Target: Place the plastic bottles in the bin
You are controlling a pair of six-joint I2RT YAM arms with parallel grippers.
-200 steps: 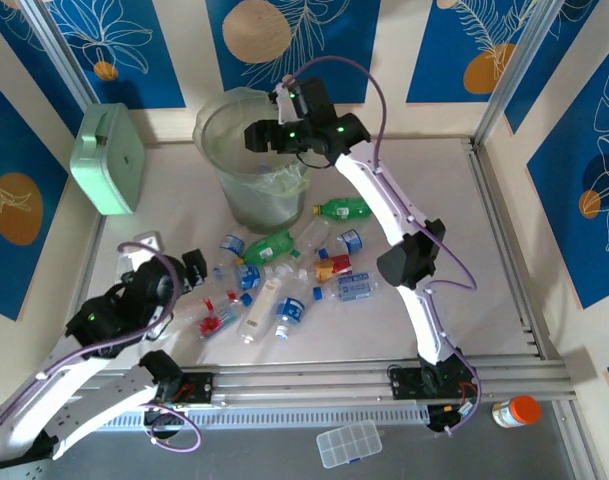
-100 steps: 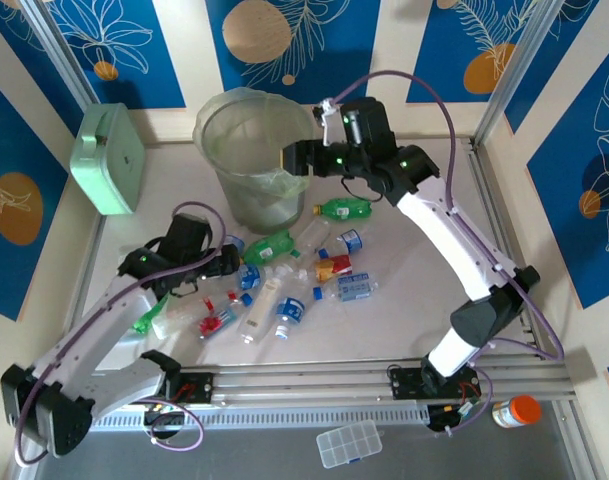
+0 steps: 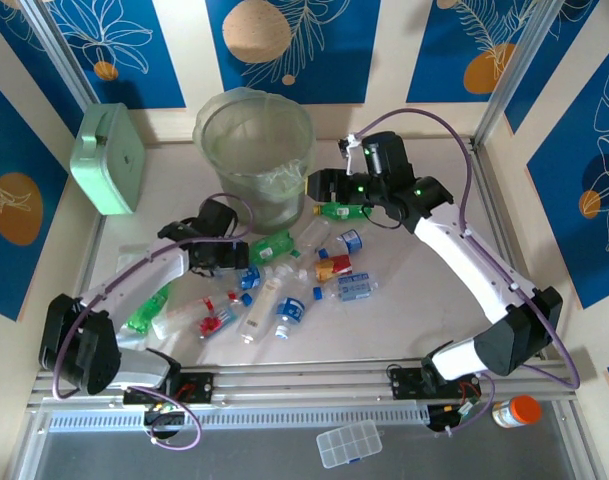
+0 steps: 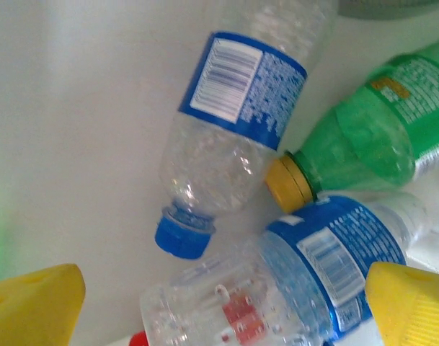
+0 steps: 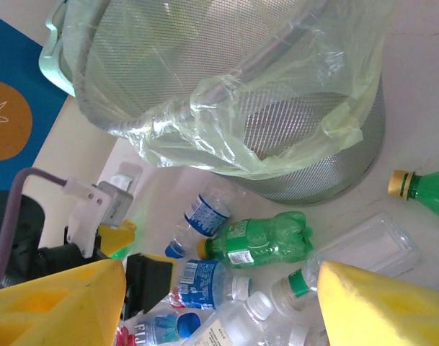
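Observation:
Several plastic bottles [image 3: 284, 285] lie scattered on the table in front of the bin [image 3: 256, 150], a tall grey mesh bucket with a clear bag liner [image 5: 277, 86]. My left gripper [image 3: 242, 256] is open low over the pile's left side; its yellow fingertips [image 4: 32, 306] flank a clear blue-labelled bottle [image 4: 327, 267], beside a blue-capped bottle [image 4: 233, 137] and a green yellow-capped one [image 4: 363, 144]. Right of the bin, my right gripper [image 3: 312, 186] hangs open and empty above a green bottle [image 3: 339, 209], looking down on another green bottle [image 5: 266, 241].
A mint-green box [image 3: 109, 158] leans at the left wall. An orange-lidded jar [image 3: 514, 411] and a clear compartment case [image 3: 349, 443] sit beyond the near rail. One green bottle [image 3: 144, 310] lies under the left arm.
The right gripper came away from over the bin and dropped down to its right side. The left arm stretched forward and right to the bottle pile.

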